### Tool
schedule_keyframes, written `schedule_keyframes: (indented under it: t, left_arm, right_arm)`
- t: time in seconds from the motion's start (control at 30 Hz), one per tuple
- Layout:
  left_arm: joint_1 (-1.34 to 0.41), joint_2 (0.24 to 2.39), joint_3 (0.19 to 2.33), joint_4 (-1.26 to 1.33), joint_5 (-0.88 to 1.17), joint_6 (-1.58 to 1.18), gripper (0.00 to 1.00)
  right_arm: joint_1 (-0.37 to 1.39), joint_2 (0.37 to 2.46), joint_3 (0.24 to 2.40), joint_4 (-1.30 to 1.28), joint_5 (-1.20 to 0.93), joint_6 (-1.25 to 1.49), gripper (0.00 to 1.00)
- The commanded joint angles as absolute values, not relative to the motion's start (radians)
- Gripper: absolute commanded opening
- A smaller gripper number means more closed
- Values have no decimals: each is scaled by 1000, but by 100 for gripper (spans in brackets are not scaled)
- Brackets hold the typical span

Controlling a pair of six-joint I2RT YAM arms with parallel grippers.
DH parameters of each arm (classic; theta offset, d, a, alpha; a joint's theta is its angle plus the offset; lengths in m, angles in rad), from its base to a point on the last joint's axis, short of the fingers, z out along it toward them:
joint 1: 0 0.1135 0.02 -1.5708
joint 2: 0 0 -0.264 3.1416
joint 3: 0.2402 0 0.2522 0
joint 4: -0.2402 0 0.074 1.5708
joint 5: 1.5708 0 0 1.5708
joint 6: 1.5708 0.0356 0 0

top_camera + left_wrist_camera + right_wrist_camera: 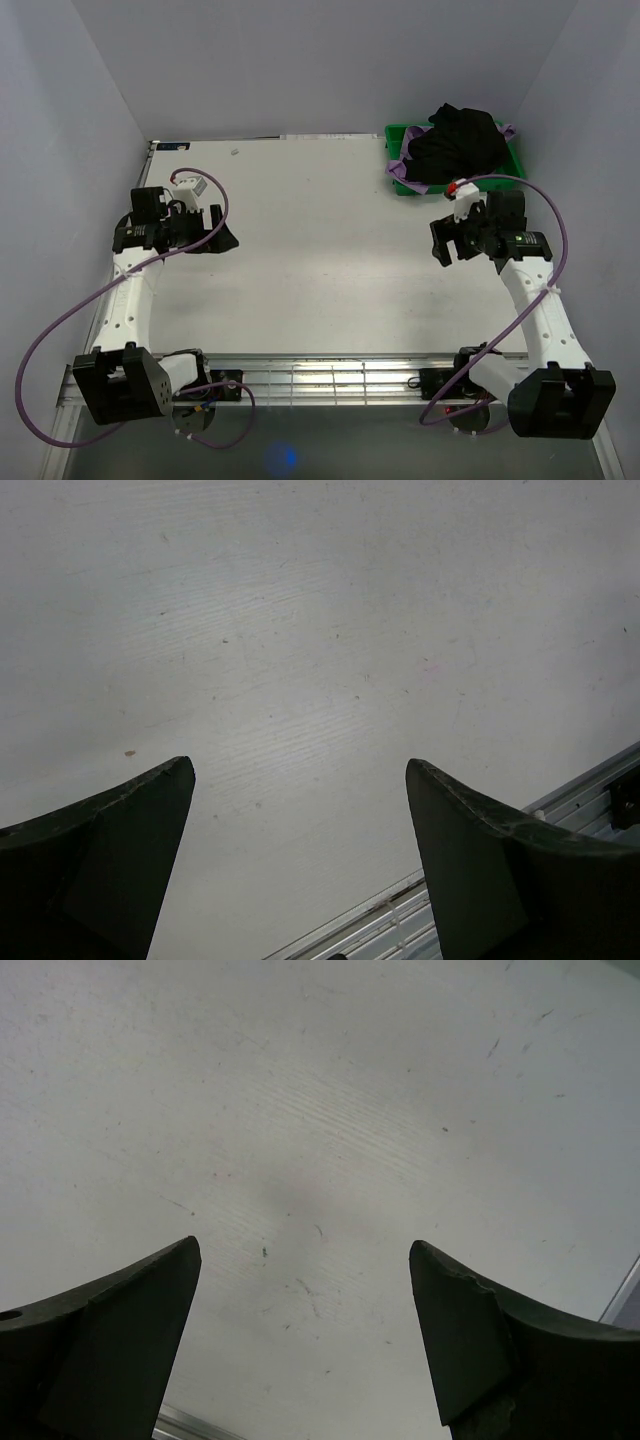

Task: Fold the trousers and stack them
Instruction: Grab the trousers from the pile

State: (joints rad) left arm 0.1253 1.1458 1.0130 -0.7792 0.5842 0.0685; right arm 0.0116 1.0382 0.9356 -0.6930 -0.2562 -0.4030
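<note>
Top external: black trousers (458,140) heaped in green bin (398,180), bunched, long axis unreadable. Right gripper (447,245) just on near side of bin, spread wide, empty, clearly nearer. Left gripper (220,238) far left of bin, likewise wide, empty.

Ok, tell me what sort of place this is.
Probably a robotics lab test cell, not a home: a left arm and a right arm bolted to a metal rail at the edge of a white table, plain walls closing it in, and a green bin holding black trousers.
</note>
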Motion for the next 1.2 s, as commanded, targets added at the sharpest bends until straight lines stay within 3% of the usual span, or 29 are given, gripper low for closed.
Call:
schedule_keyframes:
  t: [0.0, 0.73, 1.07, 1.17]
  left_arm:
    - [126, 1153, 1074, -773, 606, 83, 98]
    - [126, 1284, 1151, -767, 733, 54, 98]
    - [126, 1301, 1138, -761, 696, 58, 98]
    - [126, 1305, 1140, -759, 712, 52, 98]
  right_arm:
    - [14, 1095, 1046, -580, -227, -390, 90]
    - [-35, 2025, 1946, -304, -106, -333, 90]
    - [-57, 2238, 2005, -287, -119, -348, 90]
    - [-61, 2229, 1988, -304, -152, -351, 99]
